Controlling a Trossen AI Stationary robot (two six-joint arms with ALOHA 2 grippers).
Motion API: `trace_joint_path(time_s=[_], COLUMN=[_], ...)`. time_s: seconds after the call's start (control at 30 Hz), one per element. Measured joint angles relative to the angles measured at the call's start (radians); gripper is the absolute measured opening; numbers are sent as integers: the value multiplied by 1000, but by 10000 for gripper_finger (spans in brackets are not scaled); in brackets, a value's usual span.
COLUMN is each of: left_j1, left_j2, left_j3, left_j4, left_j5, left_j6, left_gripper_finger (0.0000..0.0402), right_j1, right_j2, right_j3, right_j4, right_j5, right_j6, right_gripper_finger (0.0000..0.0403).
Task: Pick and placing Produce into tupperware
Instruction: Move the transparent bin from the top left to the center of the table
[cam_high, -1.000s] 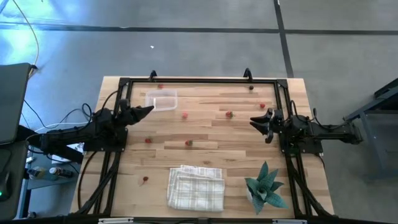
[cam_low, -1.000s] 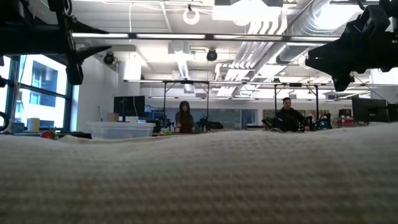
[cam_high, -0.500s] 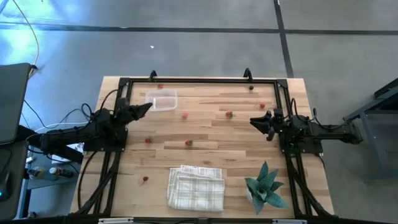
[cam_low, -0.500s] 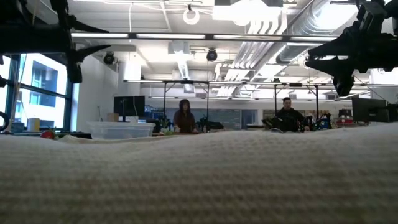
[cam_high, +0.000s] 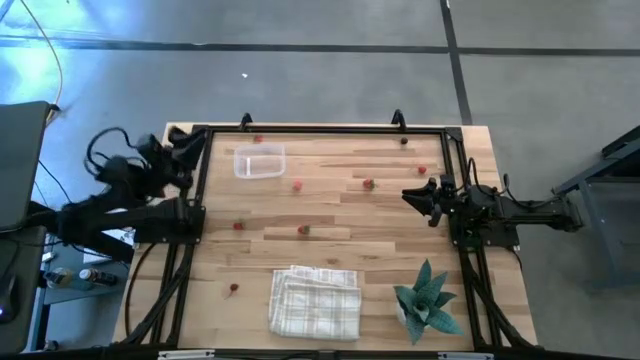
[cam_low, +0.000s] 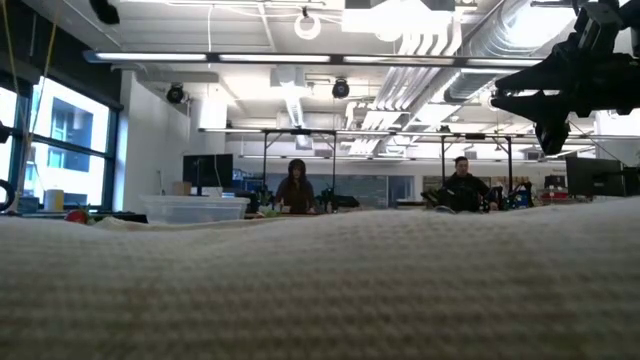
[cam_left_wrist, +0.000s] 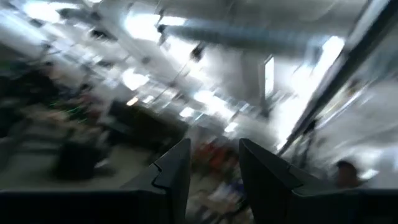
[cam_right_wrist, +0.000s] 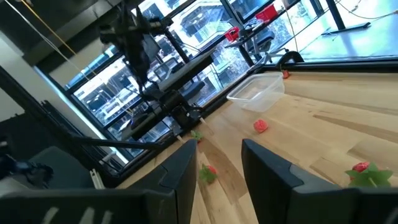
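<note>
The folded cloth (cam_high: 315, 301) is lying at the near edge of the surface (cam_high: 340, 215), with red produce (cam_high: 303, 229) sitting scattered beyond it. The right hand (cam_high: 418, 196) is hovering spread and empty at the right side. Farther back, the clear tupperware (cam_high: 259, 161) is sitting empty, and the left hand (cam_left_wrist: 212, 168) is hanging spread and empty off the far-left corner.

Desk (cam_high: 380, 215): light wooden planks, edged by a black frame.
Tupperware (cam_high: 259, 161): clear, empty, at the far left of the desk.
Produce (cam_high: 298, 184): small red pieces scattered well apart across the far and middle desk, one dark piece at the far right corner.
Cloth (cam_high: 315, 301): white, checked, folded, at the near edge.
Plant (cam_high: 426, 300): green, spiky, near right, beside the cloth.
</note>
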Motion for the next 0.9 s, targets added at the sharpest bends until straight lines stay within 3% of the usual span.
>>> trace_joint_path(time_s=[0.2,0.27,0.33,0.43,0.63,0.9], left_j1=[6,51,132,287,540,700], left_j2=[402,562,719,940,1235,1409], left_j3=[412,528,632,770,941,995], left_j4=[-577,-763,-921,-1129,-1235,-1339], left_j5=[-298,-339,-316,-200,89,96], left_j6=[-48,-108,-183,-279,-273,-291], left_gripper_finger=[124,124,124,124,124,124], right_j1=[0,0,0,0,0,0], right_j2=[0,0,0,0,0,0], right_j3=[0,0,0,0,0,0], right_j4=[0,0,0,0,0,0], right_j5=[0,0,0,0,-1,-1], right_j6=[0,0,0,2,1,3], right_gripper_finger=[117,117,117,117,117,117])
